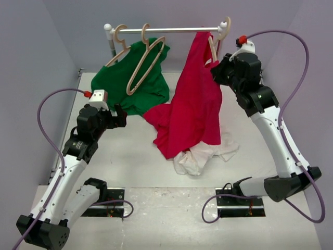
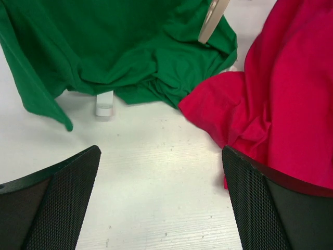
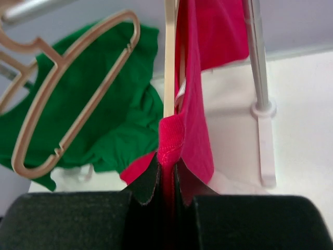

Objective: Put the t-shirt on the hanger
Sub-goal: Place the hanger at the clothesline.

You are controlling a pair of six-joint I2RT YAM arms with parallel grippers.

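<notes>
Seen from above, the left gripper [image 1: 118, 115] is hovering well above the white table [image 1: 130, 166], toward its left side. Its wrist camera is showing what the overhead view cannot: the two black fingers [image 2: 57, 203] are standing wide apart with nothing between them, only bare tabletop below. Beyond them a green shirt [image 2: 119, 47] is lying crumpled, and the red t-shirt [image 1: 195, 109] is spilling in from the right, its edge meeting the green one.

Toward the middle of the table, the overhead view is showing a white cloth [image 1: 205, 156] lying partly under the t-shirt's lower end. The t-shirt is hanging from a wooden hanger [image 3: 169, 62] held up by the right gripper at the right end of the metal rail [image 1: 166, 29] at the back, and its lower part is resting on the table.

The right gripper [image 1: 214, 73] is reaching up beside that hanger. Its wrist camera is giving the close detail — the jaws are pinching tight on a fold of red fabric just under the hanger's wooden arm. Farther left on the rail, an empty hanger [image 1: 143, 65] is dangling in front of the green shirt.
</notes>
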